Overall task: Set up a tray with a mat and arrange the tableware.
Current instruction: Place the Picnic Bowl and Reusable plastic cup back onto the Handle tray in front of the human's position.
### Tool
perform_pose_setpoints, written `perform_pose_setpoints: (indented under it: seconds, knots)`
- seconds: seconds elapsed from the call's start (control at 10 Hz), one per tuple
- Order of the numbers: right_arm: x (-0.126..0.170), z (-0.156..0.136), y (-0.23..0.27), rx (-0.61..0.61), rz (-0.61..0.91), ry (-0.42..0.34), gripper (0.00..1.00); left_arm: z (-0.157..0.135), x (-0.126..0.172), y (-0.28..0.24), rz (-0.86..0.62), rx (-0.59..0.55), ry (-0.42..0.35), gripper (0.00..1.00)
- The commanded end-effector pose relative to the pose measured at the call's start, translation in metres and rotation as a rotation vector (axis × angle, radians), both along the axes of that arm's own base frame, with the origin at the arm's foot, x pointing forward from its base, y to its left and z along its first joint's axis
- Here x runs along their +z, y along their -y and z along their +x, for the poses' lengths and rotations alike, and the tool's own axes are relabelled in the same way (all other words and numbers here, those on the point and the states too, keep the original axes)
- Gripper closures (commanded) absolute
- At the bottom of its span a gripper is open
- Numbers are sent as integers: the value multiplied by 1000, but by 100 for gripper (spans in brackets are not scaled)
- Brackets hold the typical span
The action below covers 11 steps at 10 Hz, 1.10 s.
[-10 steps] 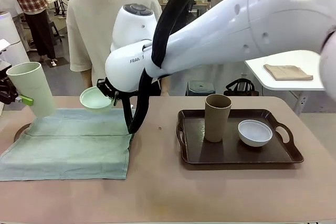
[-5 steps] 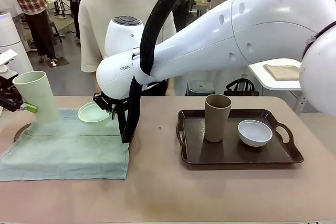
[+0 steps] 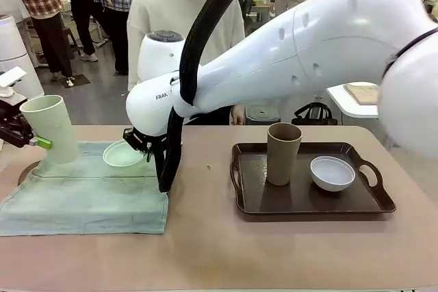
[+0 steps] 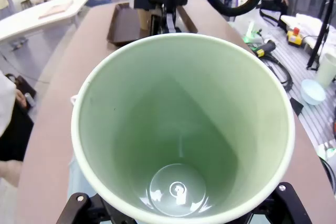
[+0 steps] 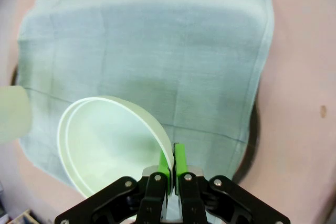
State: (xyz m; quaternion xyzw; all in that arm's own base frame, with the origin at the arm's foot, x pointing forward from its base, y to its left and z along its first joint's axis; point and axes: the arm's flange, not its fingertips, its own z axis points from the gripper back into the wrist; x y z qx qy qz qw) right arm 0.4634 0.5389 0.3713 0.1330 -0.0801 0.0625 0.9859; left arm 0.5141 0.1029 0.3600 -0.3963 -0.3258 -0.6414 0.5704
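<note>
The mint-green tumbler (image 3: 48, 129) is at the table's left edge, over the far left corner of the mat (image 3: 89, 196). Its long axis is near upright, mouth up, with the top leaning a little toward the left. Whether its base touches the cloth I cannot tell. The left claw (image 3: 34, 139) grips it from the side, spread wide around the smooth, slightly tapered wall. The left wrist view looks straight down the mouth to the round, glossy bottom (image 4: 177, 188).

Just to its right, the small green bowl (image 3: 123, 154) hangs low over the mat's far edge, tipped so that its hollow faces up and toward the robot. The right claw (image 5: 171, 162) is closed tight, pinching the bowl's thin rim between its green pads (image 5: 179, 161). In the right wrist view the bowl (image 5: 105, 145) covers part of the mat (image 5: 157, 51).

The mat is a pale green woven cloth, roughly square, soft and lightly creased. Most of its surface lies bare. A dark curved rim (image 5: 251, 145) peeks out from under it.

Well to the right, a rectangular dark brown tray (image 3: 308, 213) with handles lies flat. On it a tall brown tumbler (image 3: 282, 153) stands upright, with a small pale blue-white bowl (image 3: 332, 172) just beside it, mouth up. The smooth tan table (image 3: 219, 251) is bare between mat and tray and along the near edge. A person (image 3: 185, 25) stands at the far side.
</note>
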Motion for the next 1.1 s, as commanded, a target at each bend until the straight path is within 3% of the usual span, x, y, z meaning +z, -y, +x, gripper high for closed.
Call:
perform_pose_setpoints:
  seconds: [0.0,0.5,1.0]
  knots:
    - [-18,14,-9,53,30,-27,96,5,-12,10,6,-38,28,15]
    - [-41,17,-13,83,39,-19,96,6,-51,23,19,-53,81,15]
    - [-41,21,-13,89,58,-21,96,15,-71,26,28,-48,61,15]
